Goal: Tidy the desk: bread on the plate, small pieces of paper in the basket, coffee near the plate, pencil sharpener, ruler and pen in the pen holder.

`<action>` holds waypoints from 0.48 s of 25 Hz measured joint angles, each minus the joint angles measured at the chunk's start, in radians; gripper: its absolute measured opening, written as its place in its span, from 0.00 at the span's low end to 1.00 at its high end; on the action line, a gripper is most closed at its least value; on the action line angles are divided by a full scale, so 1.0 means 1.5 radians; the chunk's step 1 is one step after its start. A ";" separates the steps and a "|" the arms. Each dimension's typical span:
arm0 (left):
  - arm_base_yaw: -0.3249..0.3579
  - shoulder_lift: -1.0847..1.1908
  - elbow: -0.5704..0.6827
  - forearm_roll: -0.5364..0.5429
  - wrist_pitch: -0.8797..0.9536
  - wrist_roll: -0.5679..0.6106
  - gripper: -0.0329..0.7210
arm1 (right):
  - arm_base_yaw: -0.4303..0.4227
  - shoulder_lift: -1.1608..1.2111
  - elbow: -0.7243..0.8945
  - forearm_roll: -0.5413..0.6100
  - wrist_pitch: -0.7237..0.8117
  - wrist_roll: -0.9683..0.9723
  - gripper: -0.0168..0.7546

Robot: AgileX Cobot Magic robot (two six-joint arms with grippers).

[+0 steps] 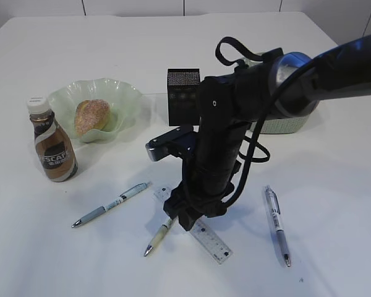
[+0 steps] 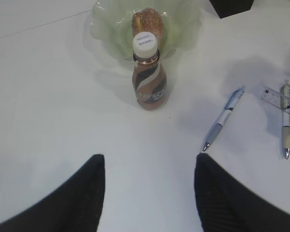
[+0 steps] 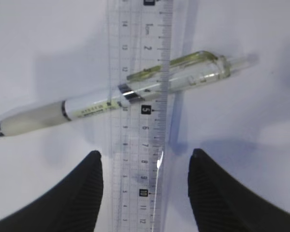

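Right gripper (image 3: 142, 191) spread, empty, straddling the clear ruler (image 3: 141, 72) low over the table. Green-clip pen (image 3: 111, 102) crosses the ruler, apparently underneath. Risk: closing here drags both or slips off the thin flat ruler. Left gripper (image 2: 150, 193) spread, idle.

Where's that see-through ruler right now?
The ruler lies flat on the table, front centre in the exterior view, crossed with the green pen, directly beneath the right gripper, whose jaws stand open either side of it.
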 joint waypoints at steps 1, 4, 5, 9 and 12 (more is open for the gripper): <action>0.000 0.000 0.000 0.002 0.000 0.000 0.59 | 0.000 0.000 0.000 0.002 0.000 0.000 0.60; 0.000 0.000 0.000 0.002 0.000 0.000 0.59 | 0.000 0.000 0.000 0.009 -0.003 -0.003 0.60; 0.000 0.000 0.000 0.003 0.000 0.000 0.59 | 0.000 0.000 0.000 0.017 -0.004 -0.009 0.60; 0.000 0.000 0.000 0.003 0.000 0.000 0.59 | 0.001 0.000 0.000 0.046 -0.017 -0.026 0.60; 0.000 0.000 0.000 0.003 0.000 0.000 0.59 | 0.005 0.000 0.000 0.051 -0.020 -0.033 0.60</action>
